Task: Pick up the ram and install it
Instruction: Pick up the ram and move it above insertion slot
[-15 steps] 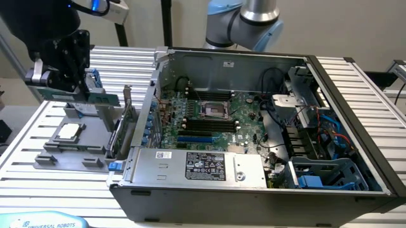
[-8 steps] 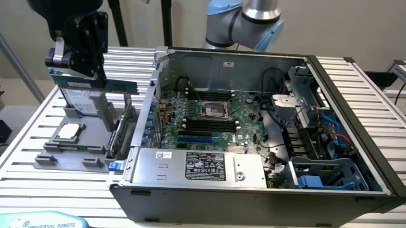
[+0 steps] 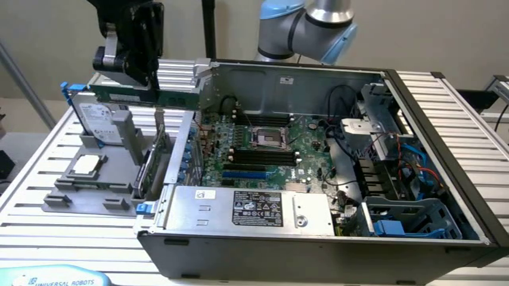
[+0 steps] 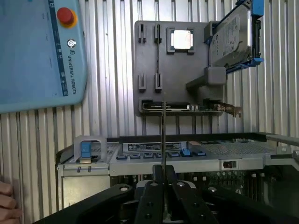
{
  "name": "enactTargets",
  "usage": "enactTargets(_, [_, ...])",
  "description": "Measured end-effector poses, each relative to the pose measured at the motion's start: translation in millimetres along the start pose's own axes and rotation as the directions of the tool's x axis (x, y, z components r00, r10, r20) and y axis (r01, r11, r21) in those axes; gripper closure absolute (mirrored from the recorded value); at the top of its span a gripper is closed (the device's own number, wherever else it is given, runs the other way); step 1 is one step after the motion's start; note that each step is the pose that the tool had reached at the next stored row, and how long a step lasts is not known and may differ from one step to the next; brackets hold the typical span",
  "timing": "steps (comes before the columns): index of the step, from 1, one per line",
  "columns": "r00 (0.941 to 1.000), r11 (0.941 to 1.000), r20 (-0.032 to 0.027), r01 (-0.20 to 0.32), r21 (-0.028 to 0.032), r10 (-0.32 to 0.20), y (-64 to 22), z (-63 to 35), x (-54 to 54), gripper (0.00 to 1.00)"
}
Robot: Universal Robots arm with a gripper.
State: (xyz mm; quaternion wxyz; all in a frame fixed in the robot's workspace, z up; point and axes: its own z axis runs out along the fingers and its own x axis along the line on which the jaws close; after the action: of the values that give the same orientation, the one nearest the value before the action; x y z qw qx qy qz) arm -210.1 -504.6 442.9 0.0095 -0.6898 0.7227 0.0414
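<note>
My gripper hangs high at the exterior view's left, above the grey holder plate, and is shut on the ram. The ram is a long green stick held level, with one end reaching toward the open computer case. In the wrist view the ram appears edge-on as a thin line rising from between the black fingers of the gripper. The dark memory slots lie on the motherboard beside the processor socket, well to the right of the gripper and lower.
The holder plate carries a silver hard drive with blue rails, a loose processor chip and an upright dark card. A power supply box fills the case's near side. A blue teach pendant lies nearby; a person's hand rests at the table edge.
</note>
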Motion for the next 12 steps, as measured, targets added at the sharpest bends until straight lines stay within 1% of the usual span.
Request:
enactTargets(3, [1.0000, 1.0000, 0.0000, 0.000, -0.0003, 0.000, -13.8, -2.5, -0.8, 0.87])
enactTargets(7, [1.0000, 1.0000, -0.0001, 0.000, -0.0015, 0.000, -32.0, -3.4, -1.7, 0.87])
enactTargets(12, [1.0000, 1.0000, -0.0007, 0.000, -0.0043, 0.000, -53.1, -3.5, -5.3, 0.87])
